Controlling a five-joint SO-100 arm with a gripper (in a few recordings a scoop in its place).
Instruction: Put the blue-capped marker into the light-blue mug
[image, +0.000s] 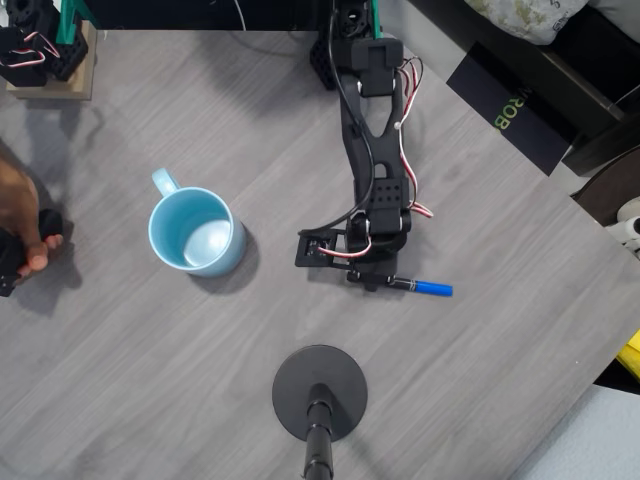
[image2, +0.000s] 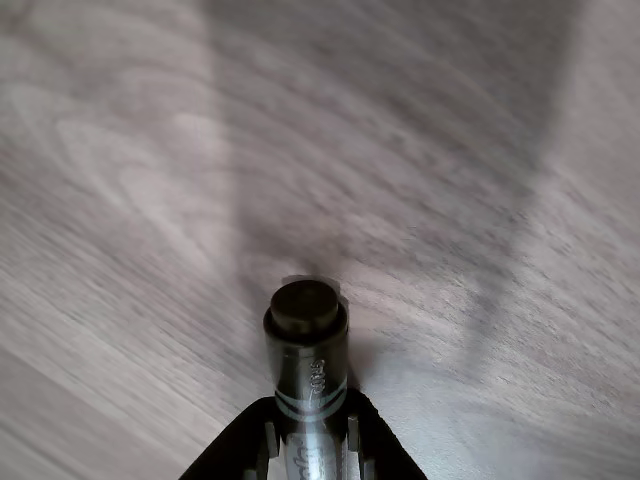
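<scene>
Marker (image2: 305, 375) in jaws, cap end visible

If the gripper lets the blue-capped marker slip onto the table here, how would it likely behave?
The blue-capped marker looks like a rigid round barrel, so it would probably roll on the flat table rather than flop. Its glossy barrel seems slippery; the gripper closes on it near one end, so it may pivot.

Table (image: 480, 380): grey wood-grain laminate, matt, smooth. Mug (image: 197, 233): glazed ceramic in look, glossy inside and out. Marker (image: 420, 287): smooth plastic, black barrel with slight sheen in the wrist view (image2: 306, 355), blue cap. Arm (image: 378, 150): matt black plastic. Round base (image: 320, 392): matt black
</scene>
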